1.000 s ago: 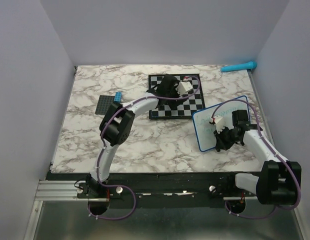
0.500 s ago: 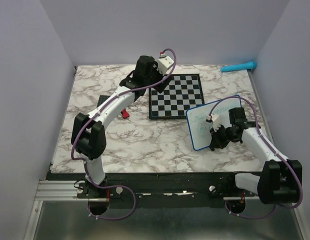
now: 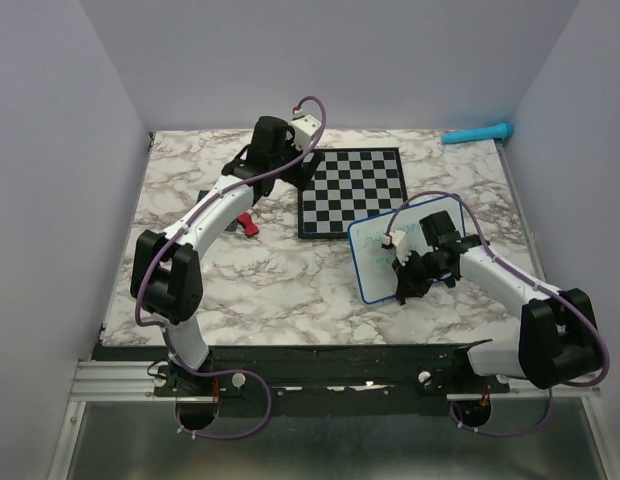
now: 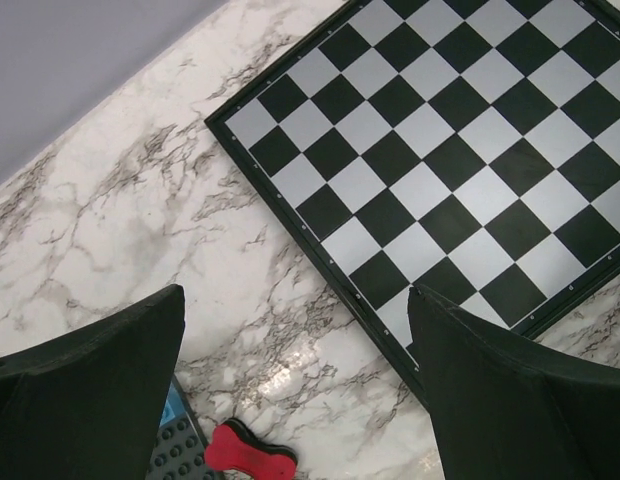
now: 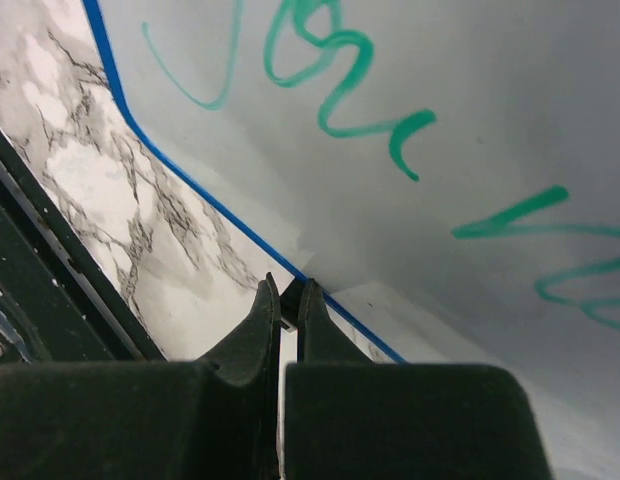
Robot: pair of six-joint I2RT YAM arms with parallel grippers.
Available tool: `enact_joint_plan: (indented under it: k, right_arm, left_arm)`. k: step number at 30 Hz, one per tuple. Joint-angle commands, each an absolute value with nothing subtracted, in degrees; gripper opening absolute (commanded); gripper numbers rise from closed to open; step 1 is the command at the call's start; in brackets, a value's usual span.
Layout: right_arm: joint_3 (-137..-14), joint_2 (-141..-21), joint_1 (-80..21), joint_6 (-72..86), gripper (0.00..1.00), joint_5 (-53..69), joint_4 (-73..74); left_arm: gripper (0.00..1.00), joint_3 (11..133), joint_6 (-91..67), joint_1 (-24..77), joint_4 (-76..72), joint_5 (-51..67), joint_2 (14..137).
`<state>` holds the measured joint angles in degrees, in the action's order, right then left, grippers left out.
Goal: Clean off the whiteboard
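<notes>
Hidden: the right arm covers the near-right part of the whiteboard [image 3: 385,255]; its teal handwriting [image 5: 350,75] runs out of the wrist view and is unreadable.
Right pincer [image 5: 287,300]: fingers pressed together at the board's thin blue rim, apparently pinching its near edge.
Left pincer [image 4: 295,400]: spread wide, holding nothing, by the chessboard [image 4: 440,170]'s far-left corner.
Whiteboard: right half of the surface [image 3: 290,280], just near of the chessboard.
Textures: glossy white board with rounded corners; veined marble surface; red eraser [image 4: 252,455] cut off by the frame.

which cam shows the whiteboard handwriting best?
Right wrist: the teal handwriting runs across the upper and right part of the frame, strokes sharp on the whiteboard. Top external shows only faint marks on the board. Left wrist misses it, showing the chessboard.
</notes>
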<state>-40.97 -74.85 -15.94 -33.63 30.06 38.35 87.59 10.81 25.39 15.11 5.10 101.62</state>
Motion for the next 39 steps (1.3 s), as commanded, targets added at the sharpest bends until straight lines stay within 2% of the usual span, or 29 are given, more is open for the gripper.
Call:
enact_joint_plan:
  k: [1,12,19,33,39]
  right_arm:
    - [-44.1,-78.2,-20.6,-31.0,0.01,32.4,35.1]
    - [-46.2,-80.3,-31.7,-28.2,0.01,33.7,34.4]
    - [-51.2,-87.0,-40.2,-31.4,0.01,33.8,34.6]
    - [-62.7,-96.9,-44.9,-49.7,0.01,29.5,36.8]
    - [-61.3,-97.8,-44.9,-50.9,0.01,28.8,37.3]
  left_arm:
    - [0.99,86.7,7.3,22.7,15.6,5.0,96.9]
    - [0.99,81.2,6.3,17.5,17.8,7.2,90.6]
    - [0.99,80.9,6.9,12.5,23.7,11.9,89.6]
    - [0.99,75.4,8.0,5.9,27.1,14.5,84.2]
    - [0.99,73.7,10.2,4.6,29.5,15.4,82.6]
